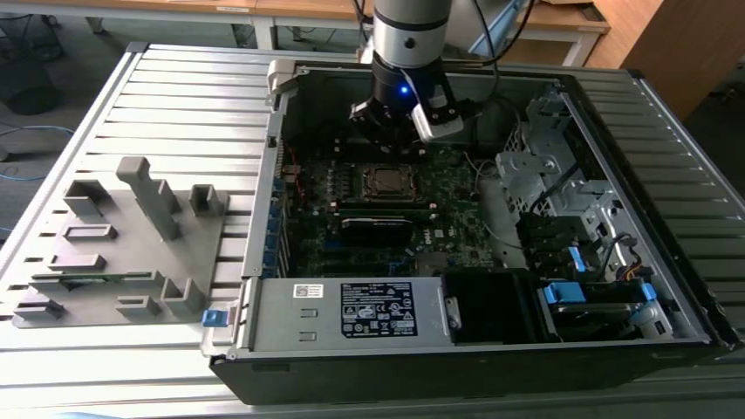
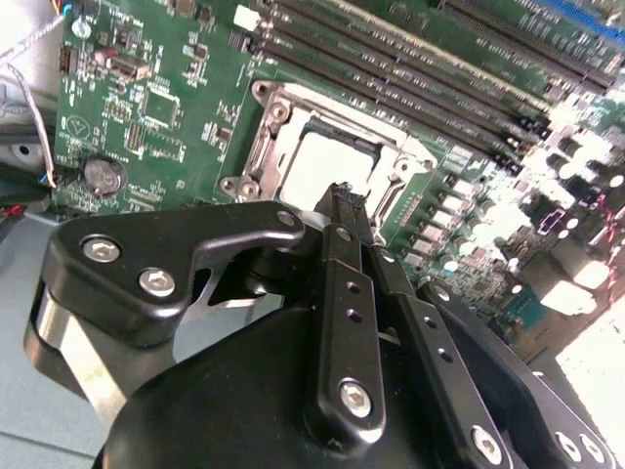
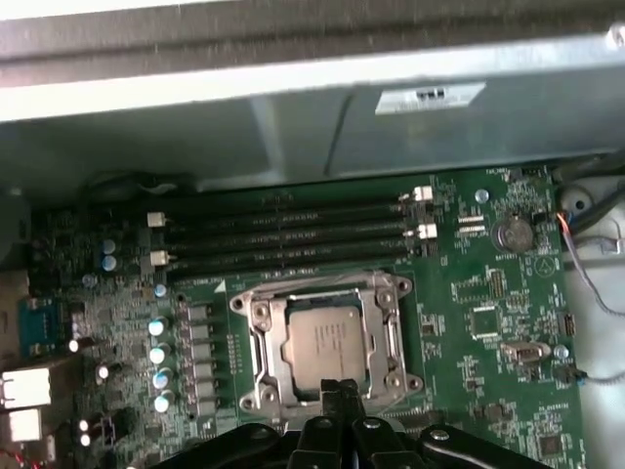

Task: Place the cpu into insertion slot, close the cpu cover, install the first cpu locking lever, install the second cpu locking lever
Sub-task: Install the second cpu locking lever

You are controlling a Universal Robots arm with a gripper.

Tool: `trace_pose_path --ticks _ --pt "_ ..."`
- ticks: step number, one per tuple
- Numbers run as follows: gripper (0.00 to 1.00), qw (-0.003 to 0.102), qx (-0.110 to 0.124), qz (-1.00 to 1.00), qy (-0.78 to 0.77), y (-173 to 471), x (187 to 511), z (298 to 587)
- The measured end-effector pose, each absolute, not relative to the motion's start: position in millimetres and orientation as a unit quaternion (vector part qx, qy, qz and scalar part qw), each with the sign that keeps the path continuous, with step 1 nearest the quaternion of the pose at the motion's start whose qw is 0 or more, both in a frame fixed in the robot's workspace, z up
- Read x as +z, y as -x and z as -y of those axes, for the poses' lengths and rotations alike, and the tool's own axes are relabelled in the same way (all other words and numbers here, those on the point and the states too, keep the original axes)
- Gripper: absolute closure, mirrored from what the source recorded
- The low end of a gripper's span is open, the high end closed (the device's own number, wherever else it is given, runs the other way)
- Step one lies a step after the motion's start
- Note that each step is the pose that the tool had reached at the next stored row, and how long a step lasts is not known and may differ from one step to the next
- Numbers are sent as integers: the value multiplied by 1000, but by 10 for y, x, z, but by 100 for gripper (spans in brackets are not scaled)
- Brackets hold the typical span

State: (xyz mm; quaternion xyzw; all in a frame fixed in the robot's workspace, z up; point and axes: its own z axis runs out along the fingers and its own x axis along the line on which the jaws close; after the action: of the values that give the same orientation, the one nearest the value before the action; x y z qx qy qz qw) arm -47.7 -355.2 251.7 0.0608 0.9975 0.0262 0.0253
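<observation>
Fingers on the black gripper (image 3: 340,393) look pinched together with nothing between them, the tips hovering just above the near edge of the socket in both wrist views. Right past those tips sits the cpu (image 3: 324,344), a small flat square chip with a dull silver-grey metal top, already lying in the insertion slot (image 3: 256,315), the square dark socket with a metal rim on the dark green motherboard (image 3: 493,322). Seems like the thin silver-grey metal cpu cover (image 3: 391,332) is down around the chip, framing it, though I can't tell whether the levers are latched. My guess on handling: the chip is light and rigid but fussy, with delicate contacts underneath, so you'd only want it by the edges and never pushed sideways. The cover is thin springy sheet metal, best pressed at its free edge. Beyond the socket from the fingertips run the long black memory slots (image 3: 283,239), then the grey steel wall of the case (image 3: 293,127).
</observation>
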Motion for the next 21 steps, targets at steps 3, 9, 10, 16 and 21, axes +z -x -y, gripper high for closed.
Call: trace_pose_path --ticks 3,9,10,16,21 --pt "89 25 26 -997 -61 477 2517 3607" --pt "89 25 26 -997 -61 477 2517 3716" --pt "89 25 26 -997 -61 477 2517 3734" --pt "89 25 26 -997 -61 477 2516 3818" --pt "89 25 26 -997 -61 502 2506 3845"
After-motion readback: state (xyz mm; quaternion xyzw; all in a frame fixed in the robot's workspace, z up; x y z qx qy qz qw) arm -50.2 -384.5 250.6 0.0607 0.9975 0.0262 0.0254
